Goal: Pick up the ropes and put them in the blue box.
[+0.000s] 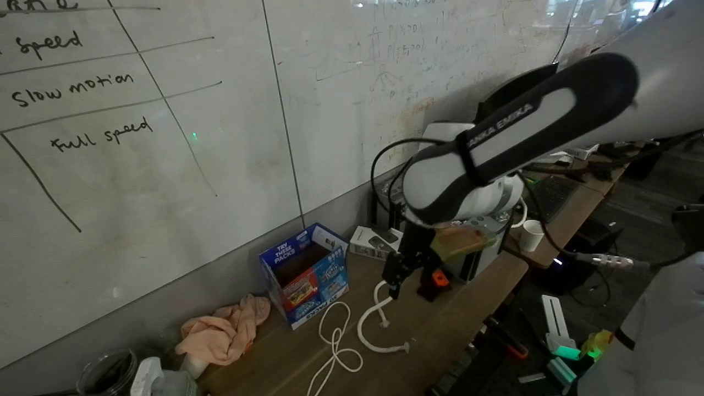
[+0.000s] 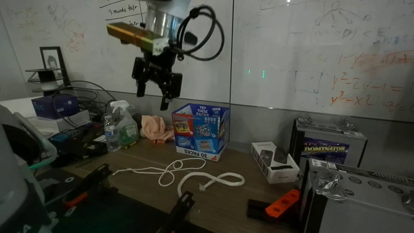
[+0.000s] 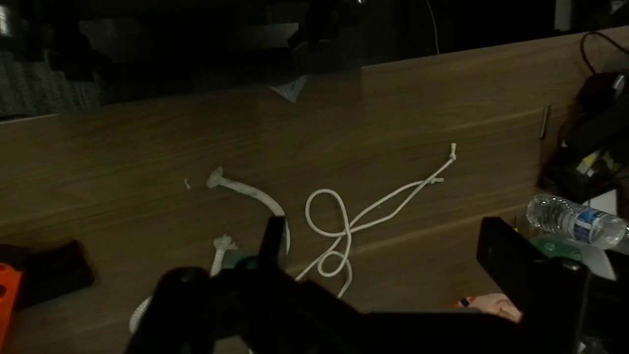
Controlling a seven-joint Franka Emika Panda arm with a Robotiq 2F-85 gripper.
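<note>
Two white ropes lie on the wooden table. The thinner rope (image 3: 348,230) is curled into loops with knotted ends; the thicker rope (image 2: 237,184) bends in an open curve beside it, its frayed ends showing in the wrist view. Behind them, against the whiteboard wall, the open-topped blue box (image 2: 190,152) stands upright in both exterior views. My gripper (image 2: 152,97) hangs in the air well above the table, open, with nothing between its fingers. Looking down in the wrist view, the thinner rope shows between the spread fingers, while the left finger (image 3: 272,241) covers part of the thicker rope.
A pinkish cloth (image 1: 223,333) lies beside the box, near a spray bottle (image 2: 127,129) and a water bottle (image 2: 111,137). Opposite are a white carton (image 2: 273,161), an orange part (image 2: 283,203) and a grey device (image 2: 352,194). The whiteboard (image 1: 220,165) rises behind.
</note>
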